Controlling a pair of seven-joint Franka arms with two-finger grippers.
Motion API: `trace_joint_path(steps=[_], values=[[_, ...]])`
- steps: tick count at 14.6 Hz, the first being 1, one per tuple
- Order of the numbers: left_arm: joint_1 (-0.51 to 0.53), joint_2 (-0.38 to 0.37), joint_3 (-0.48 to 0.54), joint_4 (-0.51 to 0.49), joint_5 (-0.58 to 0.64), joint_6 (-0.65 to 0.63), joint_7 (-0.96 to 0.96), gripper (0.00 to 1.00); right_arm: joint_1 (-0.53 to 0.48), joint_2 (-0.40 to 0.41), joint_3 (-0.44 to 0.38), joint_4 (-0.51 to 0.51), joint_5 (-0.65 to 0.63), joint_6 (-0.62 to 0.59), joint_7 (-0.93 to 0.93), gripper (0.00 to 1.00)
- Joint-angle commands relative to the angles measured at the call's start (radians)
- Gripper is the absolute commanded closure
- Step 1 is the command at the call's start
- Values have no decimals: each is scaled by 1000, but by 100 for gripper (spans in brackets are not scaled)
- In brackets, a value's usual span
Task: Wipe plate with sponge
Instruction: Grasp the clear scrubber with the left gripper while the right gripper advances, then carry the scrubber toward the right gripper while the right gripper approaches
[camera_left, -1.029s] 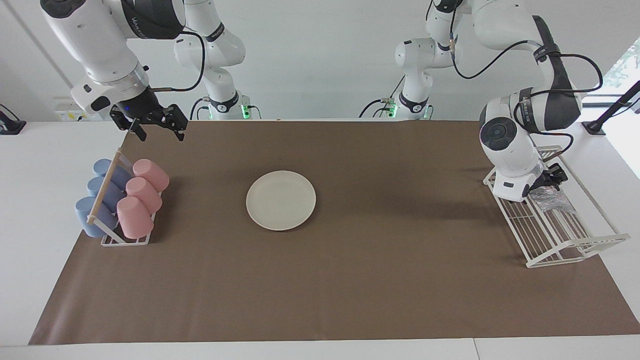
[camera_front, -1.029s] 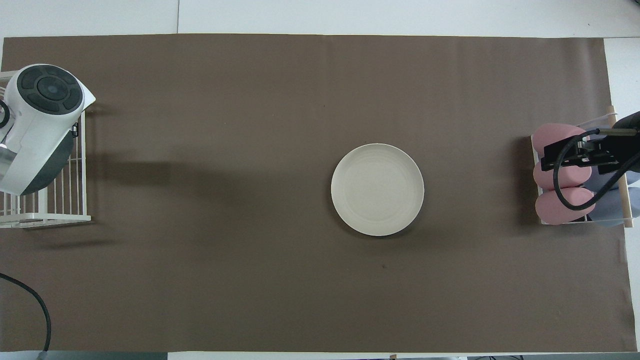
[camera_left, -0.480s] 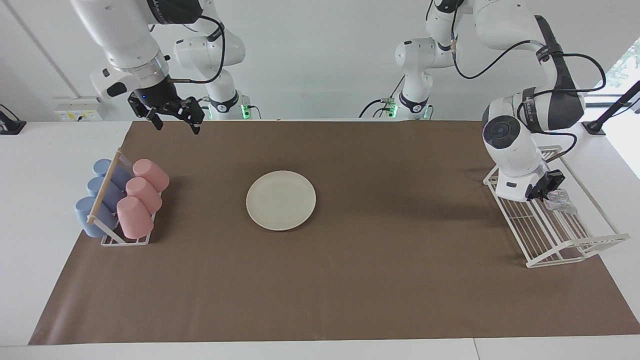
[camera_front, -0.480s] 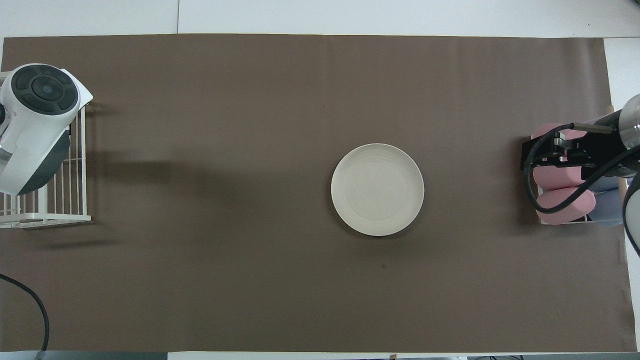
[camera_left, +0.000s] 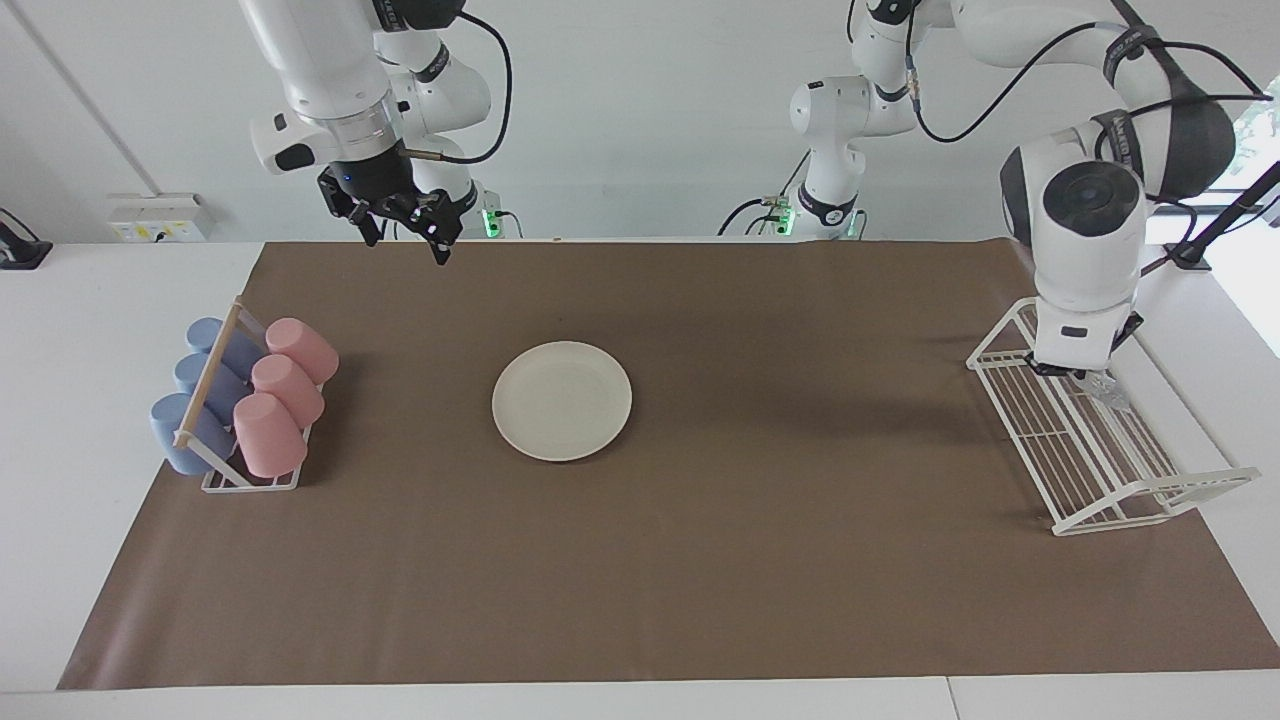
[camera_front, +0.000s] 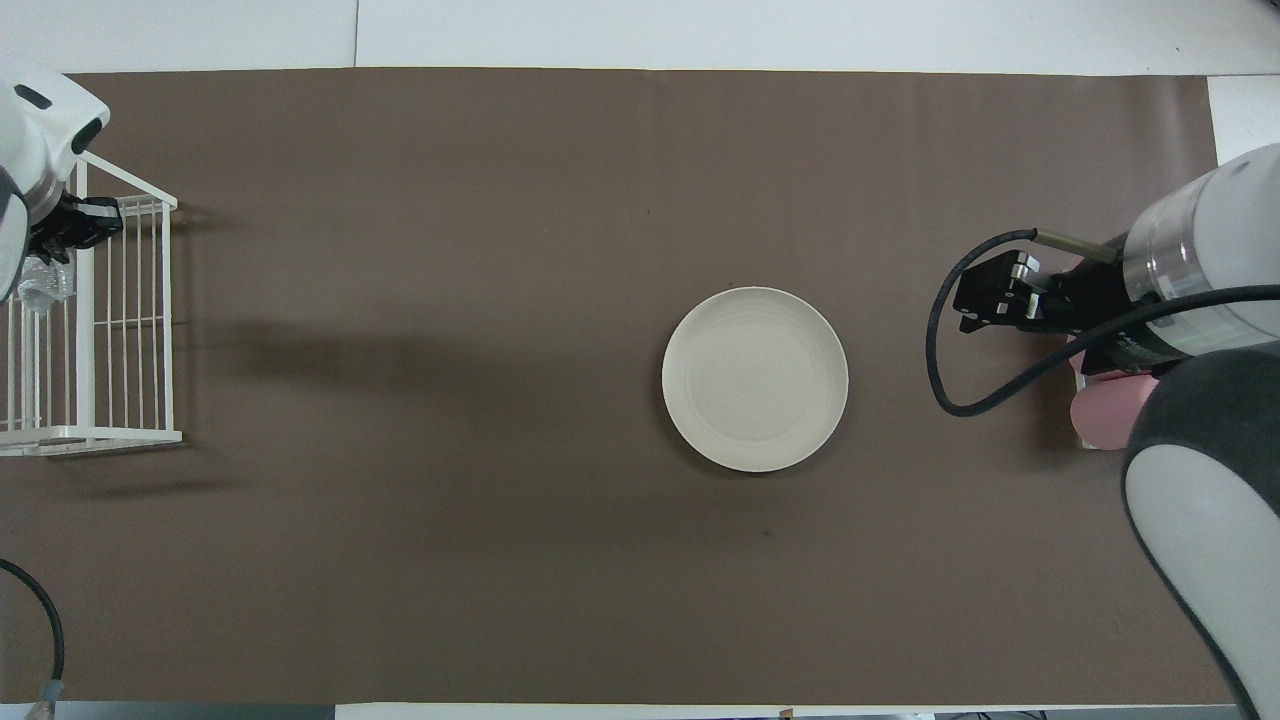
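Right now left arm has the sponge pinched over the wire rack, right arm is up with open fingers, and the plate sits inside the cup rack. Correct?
Not quite. The plate isn't in the cup rack; it lies alone on the brown mat mid-table, as the facing view shows. The rest holds: the left gripper pinches the sponge over the wire rack, and the right gripper is raised, open.

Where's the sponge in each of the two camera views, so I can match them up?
Facing view: the sponge hangs from the left gripper over the wire rack, at the picture's right.
Overhead view: the sponge shows at the left edge, under the same gripper, over the rack.
Shared landmark: the plate, mid-table.
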Motion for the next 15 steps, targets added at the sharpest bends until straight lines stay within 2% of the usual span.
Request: trace_joint_path(steps=[1, 6, 8, 11, 13, 15], values=[[-3, 4, 5, 99, -242, -117, 16, 100, 24, 15, 17, 24, 0, 8, 175, 0], [34, -40, 38, 117, -736, -180, 6, 100, 107, 49, 26, 55, -5, 33, 396, 0], [63, -57, 36, 85, -895, -178, 5, 100, 122, 79, 26, 92, -1, 39, 445, 0], [75, -141, 35, -86, -1123, -148, 25, 100, 157, 110, 29, 113, 12, 48, 559, 0], [66, -238, 35, -279, -1290, -61, 134, 100, 180, 125, 31, 113, 52, 77, 673, 0], [54, -330, 33, -459, -1435, 28, 238, 100, 250, 142, 31, 112, 61, 169, 789, 0]])
